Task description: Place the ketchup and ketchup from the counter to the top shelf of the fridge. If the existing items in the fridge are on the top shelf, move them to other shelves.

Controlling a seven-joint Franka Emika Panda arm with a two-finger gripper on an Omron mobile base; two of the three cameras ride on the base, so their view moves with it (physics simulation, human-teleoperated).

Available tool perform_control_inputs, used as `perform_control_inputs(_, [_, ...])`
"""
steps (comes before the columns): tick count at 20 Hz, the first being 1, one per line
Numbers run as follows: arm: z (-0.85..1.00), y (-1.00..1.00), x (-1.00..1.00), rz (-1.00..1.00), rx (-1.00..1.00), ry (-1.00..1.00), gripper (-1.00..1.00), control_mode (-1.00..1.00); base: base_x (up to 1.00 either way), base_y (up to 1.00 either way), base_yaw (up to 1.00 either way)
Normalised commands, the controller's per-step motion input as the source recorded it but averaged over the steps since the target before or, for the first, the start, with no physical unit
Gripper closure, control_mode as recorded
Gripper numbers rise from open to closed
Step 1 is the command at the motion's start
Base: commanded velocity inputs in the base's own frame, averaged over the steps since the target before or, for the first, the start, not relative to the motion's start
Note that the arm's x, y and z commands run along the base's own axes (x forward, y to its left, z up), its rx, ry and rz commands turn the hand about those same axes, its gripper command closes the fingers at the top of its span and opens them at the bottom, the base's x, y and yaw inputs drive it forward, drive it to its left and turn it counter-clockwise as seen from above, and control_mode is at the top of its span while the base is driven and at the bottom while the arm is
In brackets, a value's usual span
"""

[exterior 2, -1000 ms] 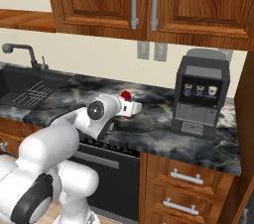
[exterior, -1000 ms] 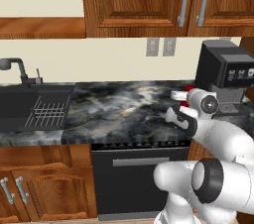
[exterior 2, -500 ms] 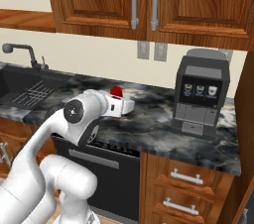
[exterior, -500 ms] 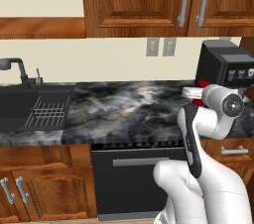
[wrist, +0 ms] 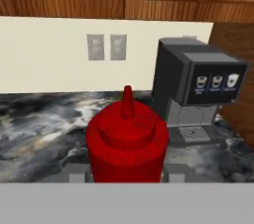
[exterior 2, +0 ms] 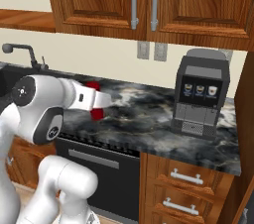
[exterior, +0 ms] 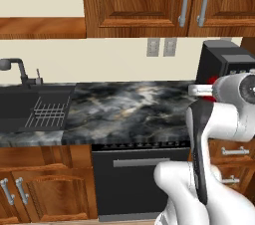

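Ketchup, the taller all-dark-red squeeze bottle with a pointed nozzle, sits upright between the two dark finger tips of the tool; a finger presses each flank, so the tool is clamped on the bottle at a narrow gape. In the right base view the red bottle shows partly behind the white hand, carried above the dark grey-black marbled stone desk, roughly over its front half and clear of the surface as far as can be told. In the left base view only a sliver of red peeks out at 9 o'clock of the white wrist joint, in front of the black coffee machine.

Room for moving: the desk lies bare across its middle, from the dark sink basin with a wire rack at 9 o'clock to the coffee machine at 3 o'clock. The front edge of the desk runs above a black oven front with a silver bar handle. In the hand view the coffee machine stands at 2 o'clock beyond the bottle, near but apart from it. Behind, a cream wall carries a pair of grey wall outlets, and brown wooden upper cabinets with steel handles hang above, well over the bottle.
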Motion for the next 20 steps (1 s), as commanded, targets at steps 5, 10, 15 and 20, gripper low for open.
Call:
perform_control_inputs(5, [0.02,0.07,-1.00,0.13,0.07,0.05,1.00,-1.00,0.00,0.00,0.00])
perform_control_inputs(10, [0.09,0.20,-0.51,0.14,0.00,-0.29,1.00,-1.00,0.00,0.00,0.00])
perform_control_inputs(15, [0.20,0.37,-0.03,0.08,-0.05,-0.22,1.00,-1.00,0.00,0.00,0.00])
perform_control_inputs(20, [0.10,0.32,0.00,0.02,-0.04,-0.05,1.00,-1.00,0.00,0.00,0.00])
